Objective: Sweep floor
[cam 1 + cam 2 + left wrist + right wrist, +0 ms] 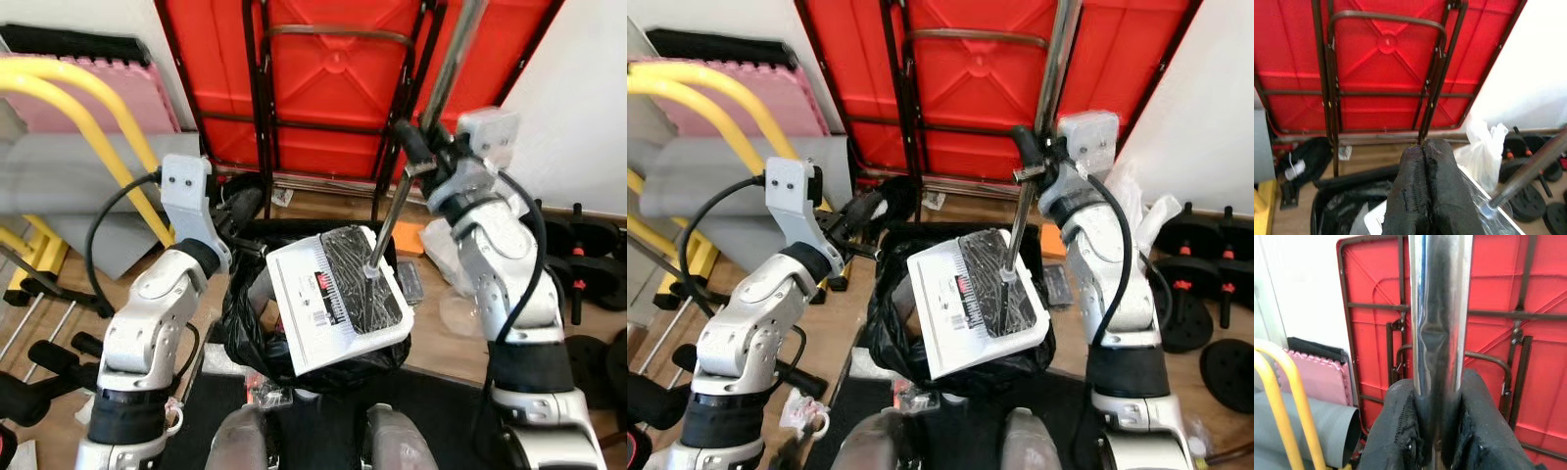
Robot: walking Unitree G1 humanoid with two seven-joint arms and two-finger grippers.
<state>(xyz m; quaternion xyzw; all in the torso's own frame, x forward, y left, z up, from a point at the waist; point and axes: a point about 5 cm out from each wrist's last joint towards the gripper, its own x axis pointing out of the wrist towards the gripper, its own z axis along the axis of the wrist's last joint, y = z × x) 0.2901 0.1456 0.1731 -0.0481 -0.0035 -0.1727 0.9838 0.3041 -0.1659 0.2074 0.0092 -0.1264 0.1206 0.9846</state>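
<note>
Right end effector (416, 147) is clenched around a shiny metal handle (446, 73), its two black fingers (1400, 431) pressed to either side of the pole, which runs down at a slant to a white dustpan (338, 299). Behind everything, a red folding table (343, 78) with a dark metal frame leans upright against the white wall. To the robot's left stand a yellow tubular frame (88, 108), a pink foam mat (93, 103) and a grey roll (69, 186). Directly before the robot sits a bin lined with a black trash bag (245, 323), and the dustpan rests tilted across its open mouth, a dark patch covering the right part of the pan where the handle joins it; what lies inside the bag cannot be made out. Left end effector (240, 211) hangs beside the bin's far left rim with its fingers (1422, 196) pressed together, gripping nothing. Black dumbbell weights (588, 259) lie on the wooden floor (441, 352) at the right, with a clear plastic bag (1481, 147) near them.
</note>
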